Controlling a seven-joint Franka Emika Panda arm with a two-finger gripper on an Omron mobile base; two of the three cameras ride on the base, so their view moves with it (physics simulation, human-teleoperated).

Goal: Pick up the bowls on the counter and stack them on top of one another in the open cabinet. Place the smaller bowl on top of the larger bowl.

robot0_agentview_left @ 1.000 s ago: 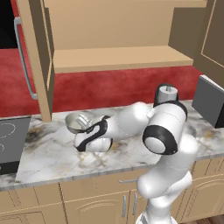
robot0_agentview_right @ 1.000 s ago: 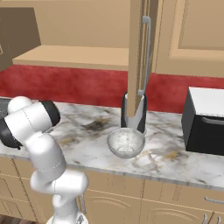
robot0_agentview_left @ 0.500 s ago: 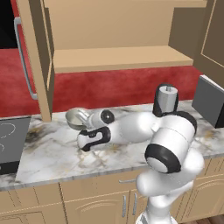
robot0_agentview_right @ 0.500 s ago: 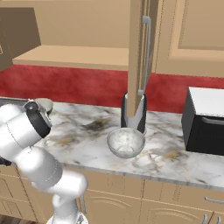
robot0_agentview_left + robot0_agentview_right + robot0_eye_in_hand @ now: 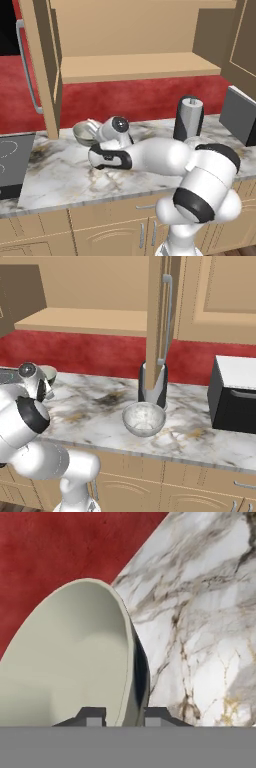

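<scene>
Nearby, the black-and-silver appliance [image 5: 156, 387] stands just behind the larger bowl [image 5: 144, 418].

One small plain beige-grey bowl [image 5: 86, 132], one wider marbled grey bowl [image 5: 144, 419], one black-and-silver cylindrical appliance [image 5: 188, 119], one black box-shaped appliance [image 5: 234, 394]

Smaller bowl [image 5: 85, 132] left, larger bowl [image 5: 144, 418] probably before appliance [image 5: 153, 387].

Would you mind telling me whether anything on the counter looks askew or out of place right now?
The smaller bowl is tilted, not flat on the counter: the gripper is shut on its rim, one finger inside and one outside. The larger bowl sits upright near the front edge. Nothing looks spilled or damaged.
</scene>
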